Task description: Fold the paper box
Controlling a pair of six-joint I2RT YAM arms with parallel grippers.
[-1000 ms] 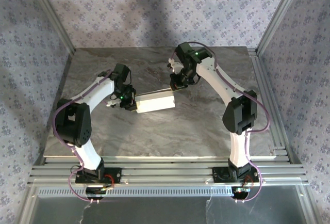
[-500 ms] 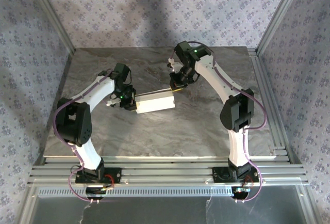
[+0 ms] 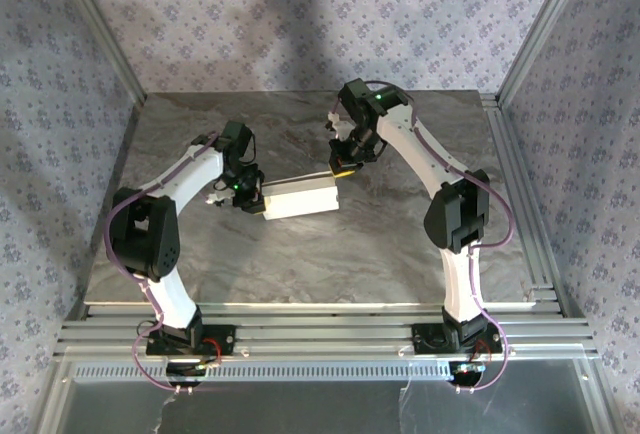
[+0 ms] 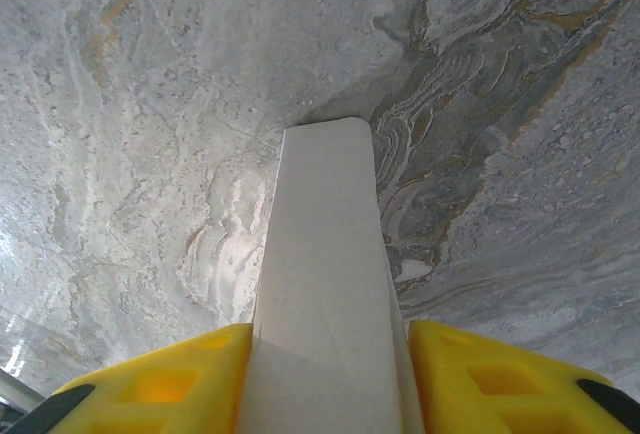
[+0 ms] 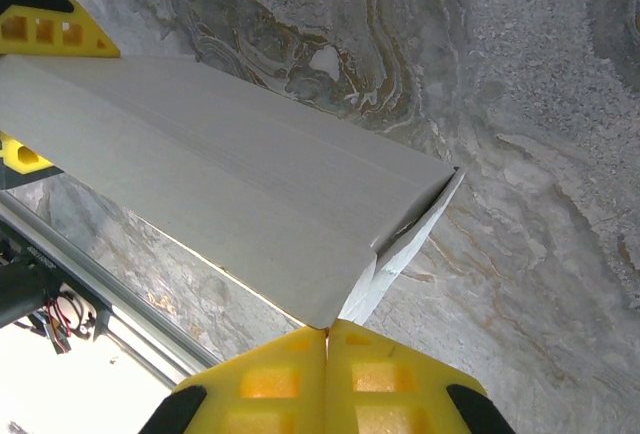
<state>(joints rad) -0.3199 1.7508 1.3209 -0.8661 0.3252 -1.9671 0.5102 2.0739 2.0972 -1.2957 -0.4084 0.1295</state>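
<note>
Overhead and wrist views of the two arms at a paper box (image 3: 298, 197) held up near the middle of a grey marbled table (image 3: 400, 244), its long side running left to right and slightly tilted. The left gripper (image 3: 248, 195) meets the box at its left end. In the left wrist view the box (image 4: 325, 294) passes between the two yellow fingers (image 4: 160, 384), one on each long side and both pressed against the card, so the left gripper (image 4: 325, 394) is clamped on the box at the box's own width; the far end of the box is rounded. The right gripper (image 3: 345, 165) sits at the far right corner of the box. In the right wrist view the box (image 5: 230, 184) runs diagonally above the table (image 5: 520, 104), with a narrow end flap (image 5: 410, 244) standing partly out from its right end. The right gripper (image 5: 326, 339) has its yellow fingers (image 5: 270, 384) closed together with no visible gap, their seam touching the near corner of the box; whether a thin edge of card is pinched there cannot be told.
</note>
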